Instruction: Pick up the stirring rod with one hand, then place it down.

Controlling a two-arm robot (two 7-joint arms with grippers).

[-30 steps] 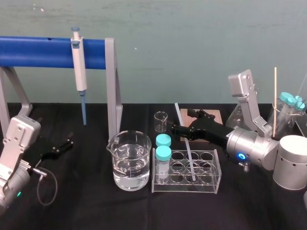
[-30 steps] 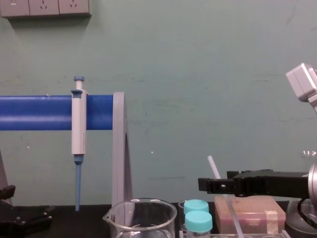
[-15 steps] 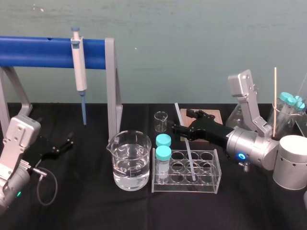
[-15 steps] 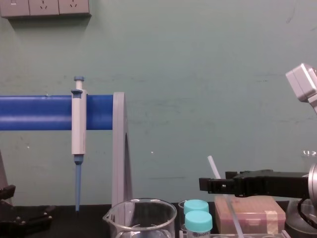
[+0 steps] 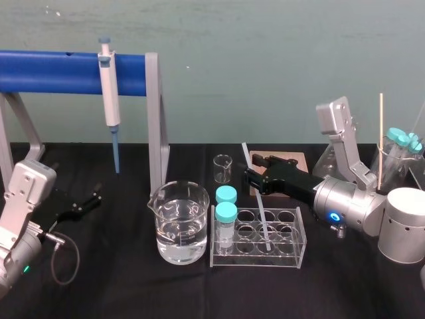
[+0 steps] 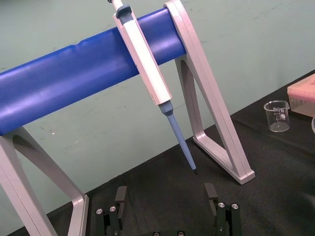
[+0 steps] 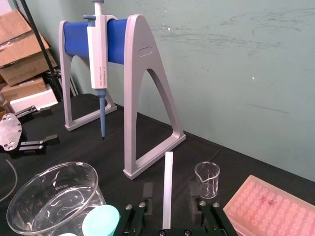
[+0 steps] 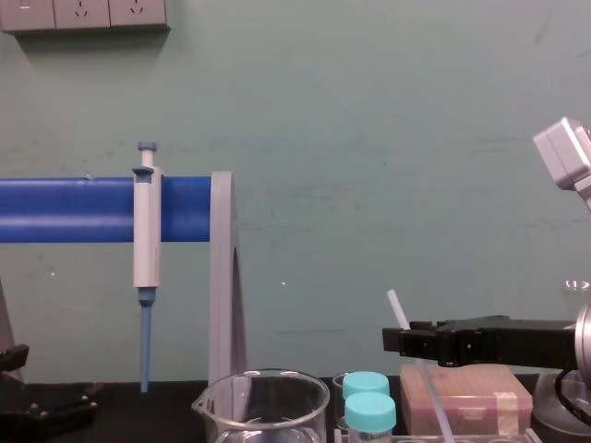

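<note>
The stirring rod (image 5: 260, 212) is a thin whitish stick leaning in the clear tube rack (image 5: 297, 247), its upper end tilted back toward the wall. My right gripper (image 5: 253, 169) reaches in from the right at the rod's upper part, one black jaw on each side. In the right wrist view the rod (image 7: 168, 187) stands between the fingers (image 7: 145, 192) with a gap on both sides, so the gripper (image 7: 170, 192) is open around it. The chest view shows the rod (image 8: 397, 309) crossing the gripper (image 8: 395, 341). My left gripper (image 5: 89, 199) rests open and idle at the far left, also seen at wrist level (image 6: 166, 192).
A beaker of water (image 5: 178, 222) stands left of the rack, with two blue-capped vials (image 5: 226, 212) in the rack's left end. A small beaker (image 5: 222, 168) and a pink tip box (image 5: 295, 159) sit behind. The pipette (image 5: 109, 100) hangs on the blue stand (image 5: 53, 72). Flask and tubes crowd the right edge.
The right gripper's jaws have drawn closer together around the rod, and its tips have pulled back slightly to the right. The rod and left arm have not moved.
</note>
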